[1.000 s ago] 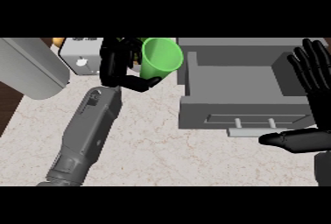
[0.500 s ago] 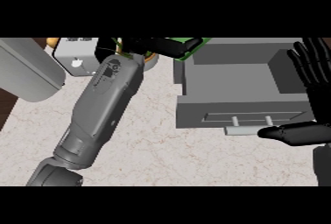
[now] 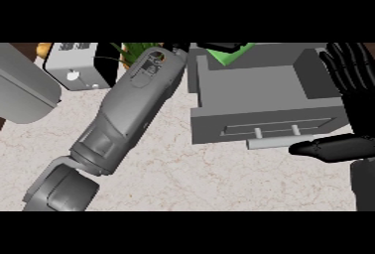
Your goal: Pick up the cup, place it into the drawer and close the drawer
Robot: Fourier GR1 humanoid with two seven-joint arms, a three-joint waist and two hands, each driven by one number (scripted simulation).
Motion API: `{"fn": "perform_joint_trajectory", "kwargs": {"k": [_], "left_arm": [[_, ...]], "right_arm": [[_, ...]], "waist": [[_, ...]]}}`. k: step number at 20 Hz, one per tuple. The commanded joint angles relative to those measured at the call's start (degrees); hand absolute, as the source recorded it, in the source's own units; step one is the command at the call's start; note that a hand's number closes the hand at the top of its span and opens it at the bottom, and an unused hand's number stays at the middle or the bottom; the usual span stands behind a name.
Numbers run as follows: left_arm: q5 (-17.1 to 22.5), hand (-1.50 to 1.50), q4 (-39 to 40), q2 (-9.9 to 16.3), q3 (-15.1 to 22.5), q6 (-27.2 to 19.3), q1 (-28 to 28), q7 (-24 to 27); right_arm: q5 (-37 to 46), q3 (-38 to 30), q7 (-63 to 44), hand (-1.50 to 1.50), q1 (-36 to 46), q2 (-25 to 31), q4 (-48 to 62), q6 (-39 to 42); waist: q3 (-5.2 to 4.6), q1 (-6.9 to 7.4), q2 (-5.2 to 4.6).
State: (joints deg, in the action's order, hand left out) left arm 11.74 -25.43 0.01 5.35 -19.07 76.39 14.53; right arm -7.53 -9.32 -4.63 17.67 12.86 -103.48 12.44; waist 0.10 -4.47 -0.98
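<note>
**Cup carried over drawer's back edge**

Since the earlier frames, the left forearm [image 3: 124,114] has been swung further right and forward, and the green cup [image 3: 228,51] has been shifted with it from beside the drawer to above its far rim.

Head view: only a small green patch of the cup is seen at the top edge, over the back of the open drawer [image 3: 271,94]. The left hand [image 3: 223,45] is mostly cut off at the frame's top; dark fingers are glimpsed against the cup, so it is judged to be gripped, though the curl itself is barely shown. The right hand [image 3: 351,74] is held open and still at the right edge, fingers up, thumb near the drawer's handle [image 3: 275,143]; it is unchanged from before. A white appliance [image 3: 73,67] and a grey rounded object [image 3: 26,96] are seen at the left on the marbled surface [image 3: 205,178].

Meaning for the task: transport is judged nearly done. Lowering and release into the drawer remain, then closing. The drawer's walls could be clipped by the cup on descent.
</note>
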Motion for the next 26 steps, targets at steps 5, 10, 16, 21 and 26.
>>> {"fn": "perform_joint_trajectory", "kwargs": {"k": [5,10,16,21,26], "left_arm": [[2.53,1.50,9.09,-0.01,9.39,4.73,0.95,-3.35],[4.07,1.50,9.69,-0.01,12.63,3.78,-0.31,-2.61],[10.06,-1.50,6.65,-0.01,12.55,3.71,-3.52,1.39],[15.97,-1.50,3.01,-0.01,10.79,6.45,-4.33,6.71],[20.70,-1.50,2.01,-0.01,8.63,3.88,-3.86,11.94]], "right_arm": [[0.87,1.94,0.12,-1.50,3.25,-0.46,1.71,0.23],[-0.70,3.31,0.40,-1.50,4.49,-0.97,1.48,1.95],[-4.16,5.83,-0.71,-1.50,6.73,-2.30,2.11,4.79],[-9.52,10.85,0.03,1.50,6.61,-2.71,2.60,13.10],[-10.33,16.83,-4.84,1.50,4.41,1.29,2.23,20.91]], "waist": [[0.04,-3.60,-0.99],[0.07,-6.93,-1.89],[-0.03,-7.62,-2.11],[-0.05,-7.35,-2.12],[-0.12,-5.52,-1.17]]}}
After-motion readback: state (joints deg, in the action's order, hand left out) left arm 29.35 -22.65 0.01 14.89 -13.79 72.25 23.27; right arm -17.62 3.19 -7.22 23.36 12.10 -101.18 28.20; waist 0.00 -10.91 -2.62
